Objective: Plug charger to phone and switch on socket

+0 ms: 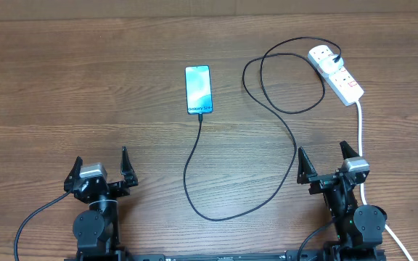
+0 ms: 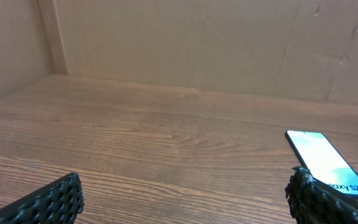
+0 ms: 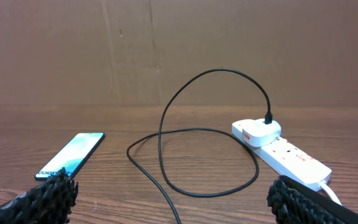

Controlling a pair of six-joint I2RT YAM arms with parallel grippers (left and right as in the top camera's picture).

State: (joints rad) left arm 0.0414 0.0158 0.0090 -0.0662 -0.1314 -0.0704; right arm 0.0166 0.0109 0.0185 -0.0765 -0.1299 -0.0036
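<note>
The phone lies screen up at the table's middle back; it also shows in the left wrist view and the right wrist view. The black charger cable runs from the phone's near end, where its tip sits against the port, loops across the table and ends at a plug in the white socket strip, also in the right wrist view. My left gripper and right gripper are both open and empty near the front edge.
The strip's thick white cord runs down the right side past my right arm. A brown cardboard wall stands behind the table.
</note>
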